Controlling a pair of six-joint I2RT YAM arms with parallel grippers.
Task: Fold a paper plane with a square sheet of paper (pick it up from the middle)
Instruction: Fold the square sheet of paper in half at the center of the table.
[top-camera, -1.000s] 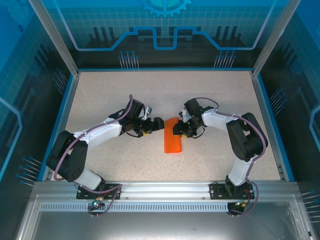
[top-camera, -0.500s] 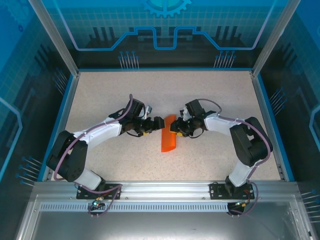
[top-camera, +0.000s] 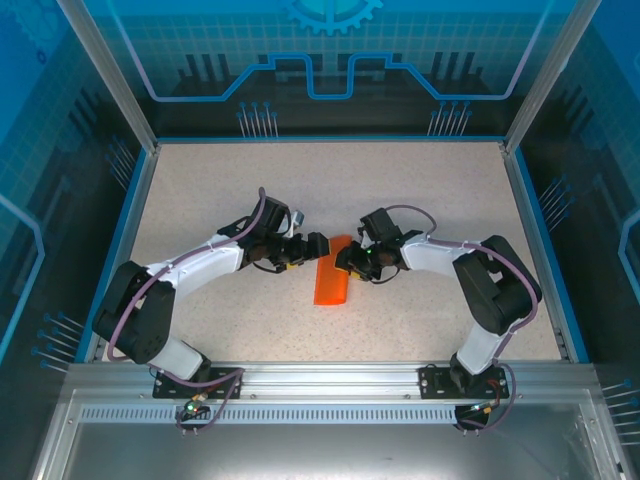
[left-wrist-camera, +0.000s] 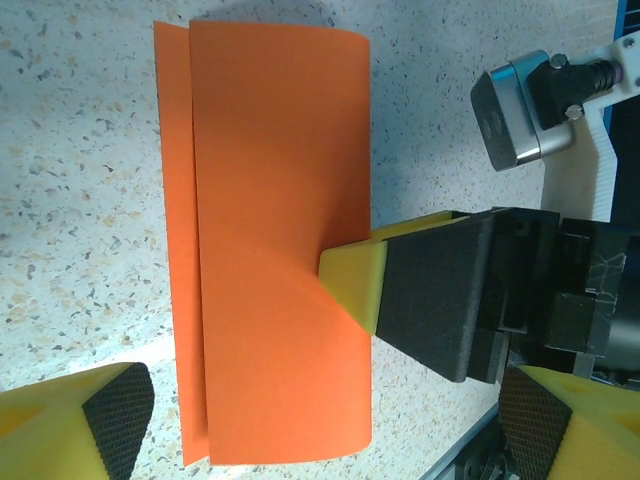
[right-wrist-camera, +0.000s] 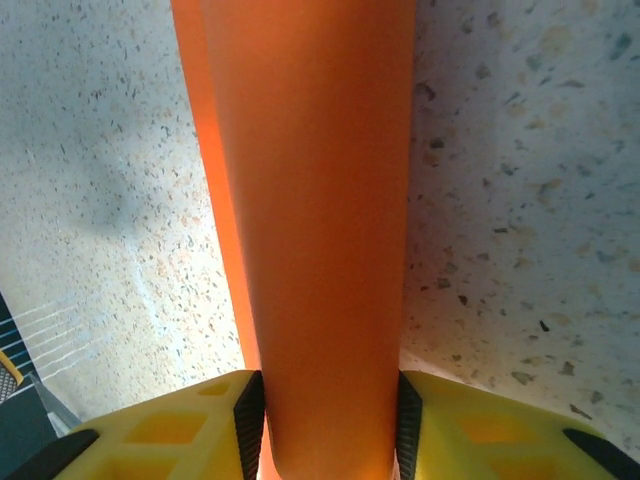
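The surface (top-camera: 200, 200) is a pale, stone-look slab, beige with fine dark flecks, edged by a blue rim (top-camera: 330, 138). Silver aluminium posts (top-camera: 105, 70) rise from its far corners and slant outward, framing translucent blue panels (top-camera: 420, 50). The panels are printed with a fine grid and circuit-like lines, with a gear emblem (top-camera: 333, 12) at the top of the back wall. A ribbed aluminium rail (top-camera: 320, 375) runs along the near edge, and a grey metal plate (top-camera: 320, 450) lies below it. The light is bright and even.
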